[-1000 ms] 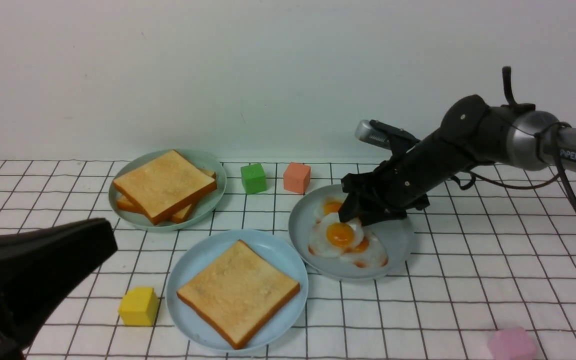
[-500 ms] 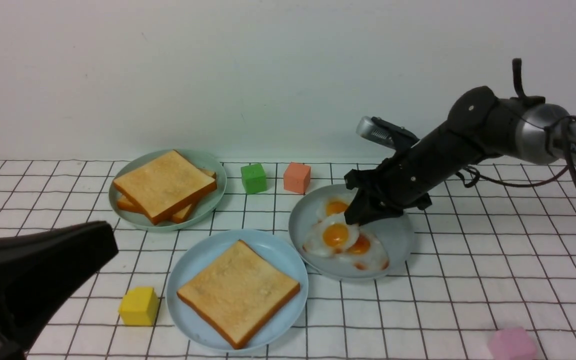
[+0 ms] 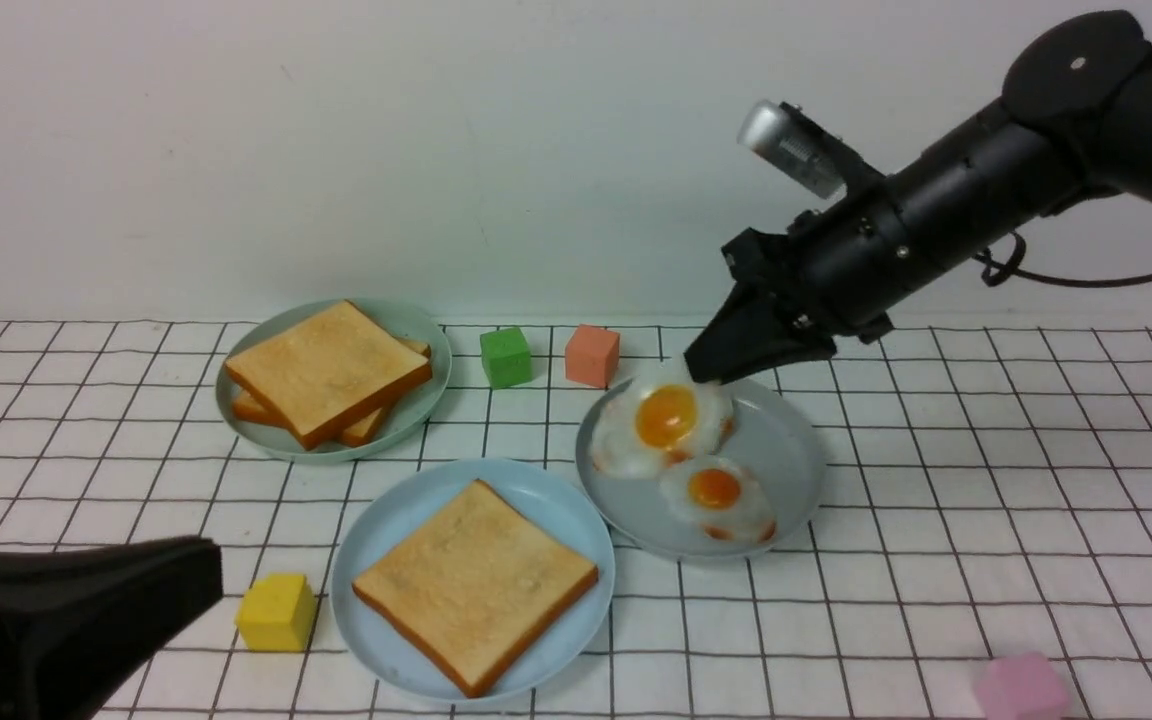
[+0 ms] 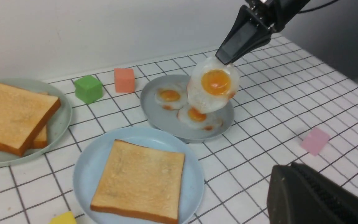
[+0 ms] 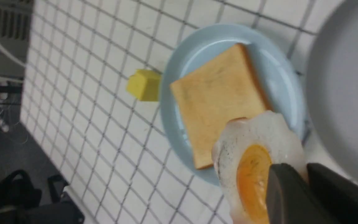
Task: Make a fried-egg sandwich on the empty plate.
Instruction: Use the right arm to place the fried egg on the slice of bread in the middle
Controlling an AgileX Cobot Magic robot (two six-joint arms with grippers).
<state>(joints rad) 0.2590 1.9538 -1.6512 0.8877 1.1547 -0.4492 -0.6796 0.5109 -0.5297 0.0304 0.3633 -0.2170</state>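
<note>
White gridded cloth covers the table point(image 3: 936, 520). The right gripper point(image 3: 708, 372) is pinched on the edge of a fried egg point(image 3: 664, 425), which hangs tilted above the grey plate point(image 3: 786, 450) where other eggs point(image 3: 718, 497) lie. One toast slice point(image 3: 476, 585) lies on the blue plate point(image 3: 376, 545); stacked slices point(image 3: 326, 370) sit on the green plate point(image 3: 433, 392). The left gripper point(image 3: 204, 582), jaws closed and empty, hovers near left.

- Cut off by front view's lower left corner: left gripper point(image 3: 86, 615).
- Clipped by that view's lower edge: pink cube point(image 3: 1021, 688).
- Mostly buried under top toast point(image 3: 328, 368): lower slice point(image 3: 368, 428).
- Screened by the lifted fried egg point(image 3: 664, 425) in front view: one plated egg point(image 4: 170, 97).
</note>
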